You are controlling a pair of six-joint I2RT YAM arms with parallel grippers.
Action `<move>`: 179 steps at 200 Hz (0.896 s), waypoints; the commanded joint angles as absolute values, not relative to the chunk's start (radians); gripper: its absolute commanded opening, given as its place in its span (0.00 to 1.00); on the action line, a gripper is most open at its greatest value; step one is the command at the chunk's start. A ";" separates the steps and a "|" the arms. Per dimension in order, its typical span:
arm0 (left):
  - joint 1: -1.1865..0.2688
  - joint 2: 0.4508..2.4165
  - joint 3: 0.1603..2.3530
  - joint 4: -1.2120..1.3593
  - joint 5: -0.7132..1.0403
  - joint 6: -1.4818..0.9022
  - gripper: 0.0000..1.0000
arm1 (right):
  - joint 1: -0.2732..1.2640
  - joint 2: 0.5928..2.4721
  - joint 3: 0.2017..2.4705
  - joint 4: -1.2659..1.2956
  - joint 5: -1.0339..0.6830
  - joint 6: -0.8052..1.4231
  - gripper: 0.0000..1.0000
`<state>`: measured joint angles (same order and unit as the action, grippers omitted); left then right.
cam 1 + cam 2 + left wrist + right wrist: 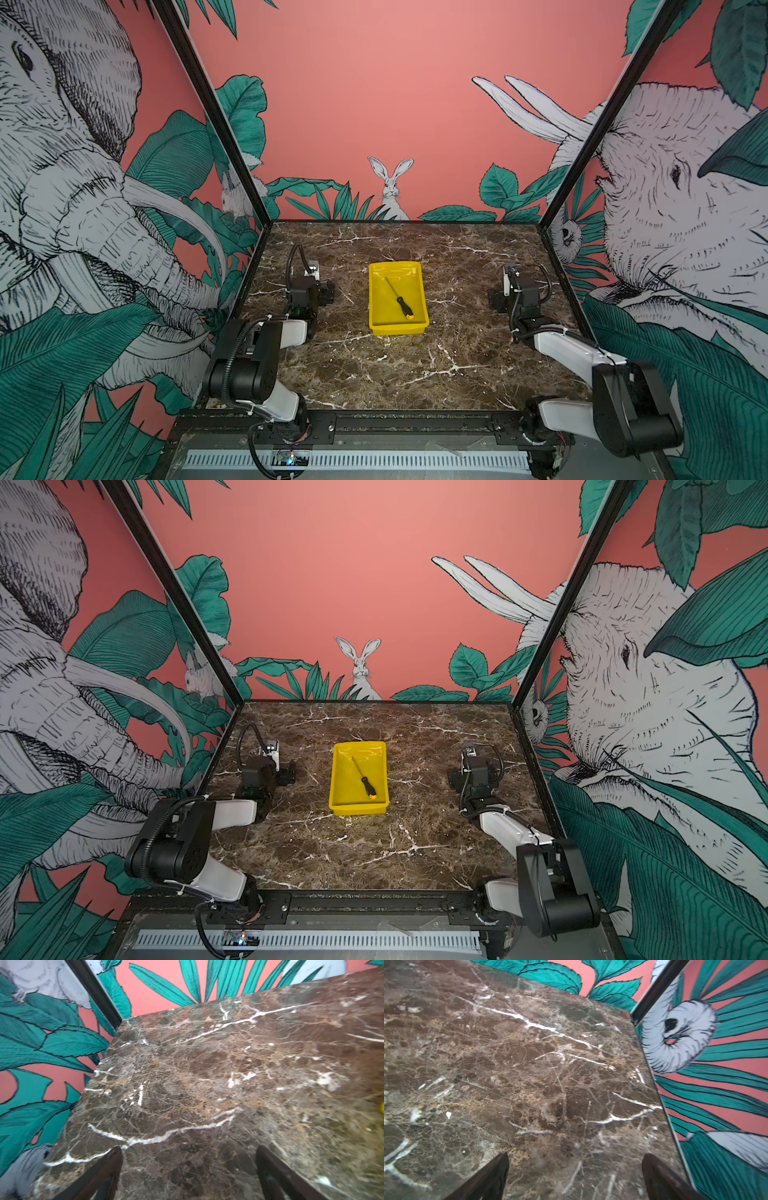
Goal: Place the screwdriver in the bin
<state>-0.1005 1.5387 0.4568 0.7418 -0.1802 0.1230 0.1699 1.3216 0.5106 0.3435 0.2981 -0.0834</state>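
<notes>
The screwdriver (400, 298) lies inside the bin (380, 316), flat on its floor and on a diagonal. Its thin shaft points toward the far left corner, and the black handle with its orange cap sits near the near right corner. Both top views show it this way. The bin stands near the middle of the table (415, 374), between the 2 arms.

The left gripper (189, 1148) is spread wide with nothing between its fingers; its wrist view shows only bare marble and a far corner of the table. The right gripper (576, 1155) is spread just as wide and is also empty. In both top views the 2 arms sit folded at the sides of the table, each well apart from the bin.

Judging from this, the placing step looks done and the task seems complete, since the whole tool appears to be within the walls. The next move calls for no further grasp. At most, any motion should stay clear of the bin, so that it is not knocked or tipped.
</notes>
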 commanded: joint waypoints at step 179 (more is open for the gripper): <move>-0.046 1.551 0.419 0.856 -0.046 0.115 1.00 | 0.054 1.552 0.383 0.931 0.126 -0.021 0.99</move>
